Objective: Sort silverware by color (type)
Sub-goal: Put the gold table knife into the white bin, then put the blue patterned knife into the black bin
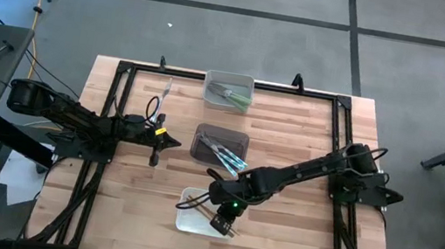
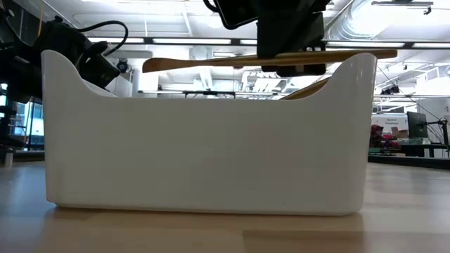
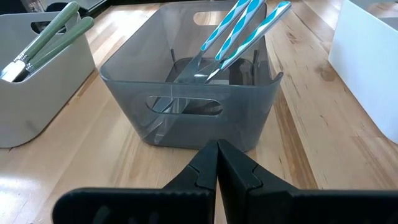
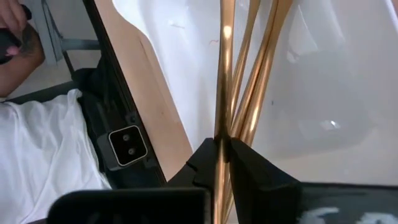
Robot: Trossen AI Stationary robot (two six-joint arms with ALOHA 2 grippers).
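Right gripper [image 4: 222,146] over the white bin [image 1: 191,219] at the near edge of the desk [image 1: 295,232], fingers clamped narrow on a tan wood-coloured utensil [image 4: 222,68]. In the low view, same utensil [image 2: 211,63] held level just above the bin rim, under the gripper. More tan utensils [image 4: 261,74] already lying in the white bin, leaning against its wall; one tip [image 2: 309,89] poking above the rim in the low view.

Left gripper [image 3: 217,163] parked on the left side of the desk, fingers fully together, holding nothing, pointed at the dark translucent bin [image 3: 186,93].

Blue-and-silver striped utensils [image 3: 245,31] standing tilted in the dark bin at desk centre, handles sticking out over the rim. Olive green utensils [image 3: 46,37] in the light grey bin [image 1: 229,92] at the far edge, also leaning out.

One pale utensil [image 1: 167,88] loose on the desk, far left of the grey bin.

A person's sleeve [image 4: 37,155] visible beyond the desk edge in the right wrist view.
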